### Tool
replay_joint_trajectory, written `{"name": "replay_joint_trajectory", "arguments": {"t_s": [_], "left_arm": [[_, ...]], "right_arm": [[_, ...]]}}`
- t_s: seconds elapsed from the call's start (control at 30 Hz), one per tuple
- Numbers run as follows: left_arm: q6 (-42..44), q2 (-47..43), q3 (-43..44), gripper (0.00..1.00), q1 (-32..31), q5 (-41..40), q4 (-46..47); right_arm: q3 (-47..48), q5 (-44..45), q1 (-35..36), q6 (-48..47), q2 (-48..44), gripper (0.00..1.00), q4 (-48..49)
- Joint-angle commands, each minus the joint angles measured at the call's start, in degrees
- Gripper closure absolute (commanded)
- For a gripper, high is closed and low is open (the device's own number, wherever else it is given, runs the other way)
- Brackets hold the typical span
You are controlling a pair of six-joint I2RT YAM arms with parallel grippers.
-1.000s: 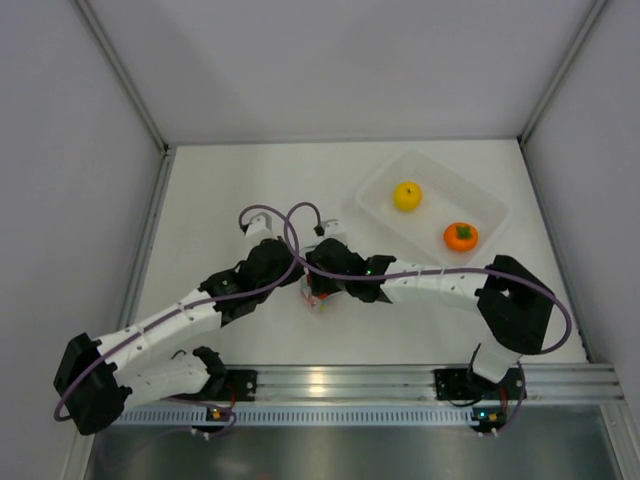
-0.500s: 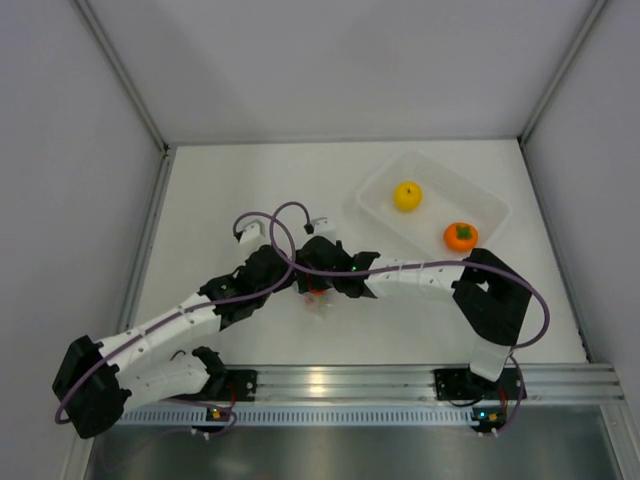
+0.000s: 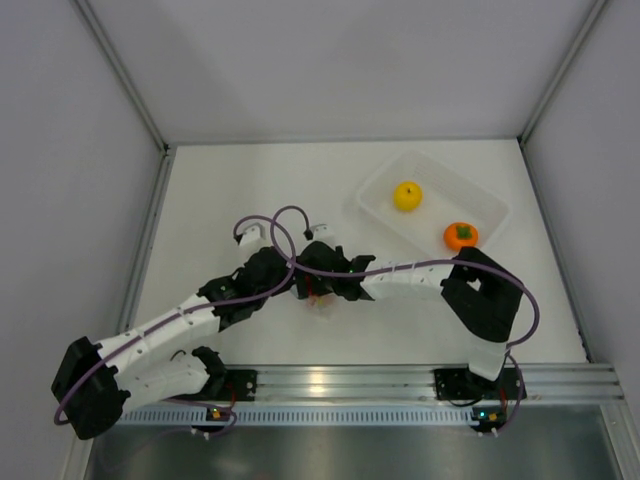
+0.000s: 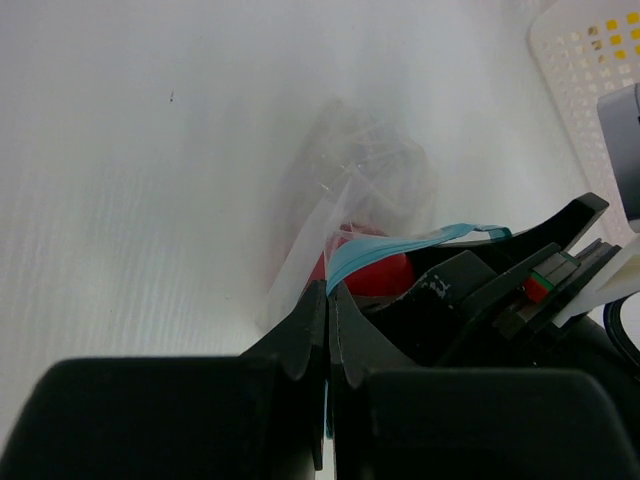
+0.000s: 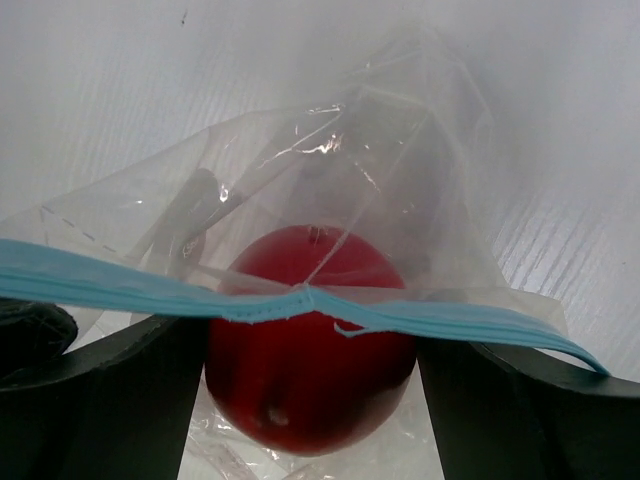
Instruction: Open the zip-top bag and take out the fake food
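The overhead camera looks down from behind the arm bases across the whole table (image 3: 250,190). Both wrist cameras sit close, sharing the bag (image 4: 350,200) between them.

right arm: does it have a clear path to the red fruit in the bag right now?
Probably yes. In the right wrist view the red fruit sits between the right pincer fingers, inside the zip-top bag. The left pincer pinches the blue zip strip, which crosses the fruit's front, so bag film may get caught.
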Motion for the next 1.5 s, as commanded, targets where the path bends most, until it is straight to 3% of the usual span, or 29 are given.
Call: {"name": "replay_joint_trajectory", "arguments": {"t_s": [0.0,0.13,0.27,0.33,0.83,1.47], "left_arm": [[-0.18,-0.54,0.31,1.00,-0.72,2.03,5.34],[-0.18,-0.45,0.31,1.00,-0.72,2.03,5.43],[-0.09,-0.36,0.48,1.00,-0.72,2.03,5.43],[0.00,-0.36,0.48,1.00,-0.72,2.03,5.34],[0.17,0.25,0.75,1.00,-0.72,2.39,5.34],[-0.35,1.13,1.01,1.00,-0.72,1.33,5.34]], "right_arm": [[-2.94,-1.77,1.08,-0.17,3.00,0.20,-1.75],[-2.86,-0.89,1.08,-0.43,2.39,0.24,-1.66],[-2.59,0.07,1.17,-1.13,0.98,0.41,-1.84],[-2.15,1.13,1.26,-1.75,-0.24,0.43,-2.37],[2.15,5.44,2.40,-5.09,-10.53,0.44,-8.08],[2.15,2.89,2.14,-7.81,-27.31,0.44,-7.90]]}}
